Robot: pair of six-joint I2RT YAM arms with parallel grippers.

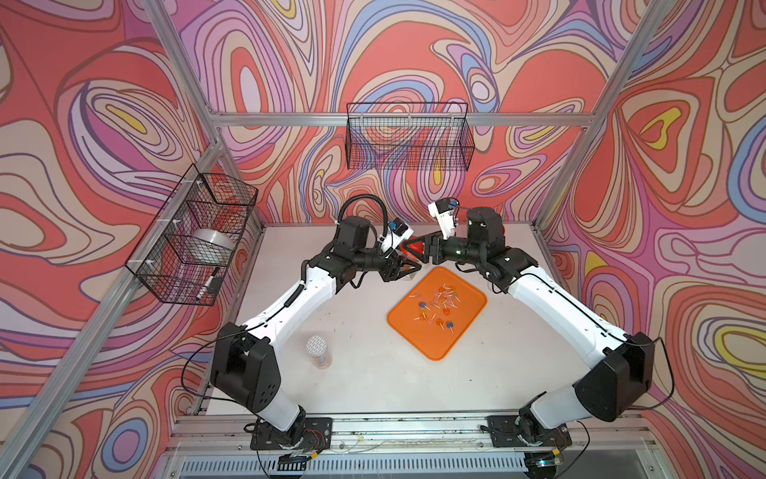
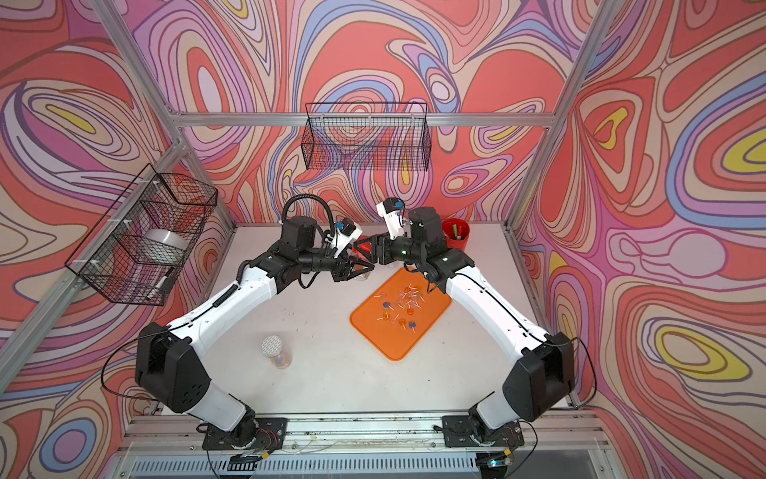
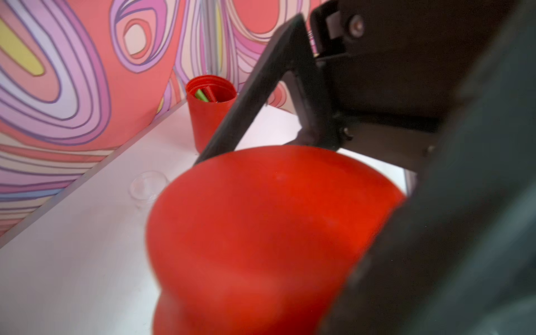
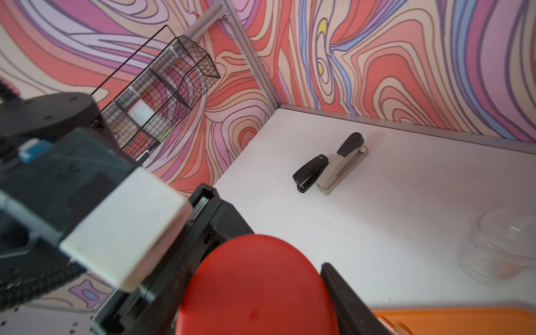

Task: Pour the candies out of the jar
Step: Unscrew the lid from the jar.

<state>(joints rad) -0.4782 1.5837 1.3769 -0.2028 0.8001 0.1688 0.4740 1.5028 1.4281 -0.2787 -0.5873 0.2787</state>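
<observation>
Several candies (image 1: 435, 305) (image 2: 400, 305) lie scattered on the orange tray (image 1: 418, 348) (image 2: 385, 344). An open clear jar (image 4: 504, 246) (image 3: 148, 185) stands on the table beyond the tray. A round red lid (image 1: 411, 249) (image 2: 364, 248) (image 3: 261, 232) (image 4: 255, 290) hangs off the table between both grippers. My left gripper (image 1: 408, 267) (image 2: 369, 267) holds it from the left; the lid hides its jaws in the left wrist view. My right gripper (image 1: 403, 246) (image 2: 355, 248) (image 4: 261, 261) comes from the right, with its fingers (image 3: 246, 101) against the rim on either side.
A closed clear jar (image 1: 318, 351) (image 2: 275, 351) with a white dotted lid stands front left. A red cup (image 2: 456, 236) (image 3: 210, 121) with green pens is back right. Two staplers (image 4: 327, 168) lie near the back wall. Wire baskets (image 1: 408, 137) (image 1: 190, 244) hang on the walls.
</observation>
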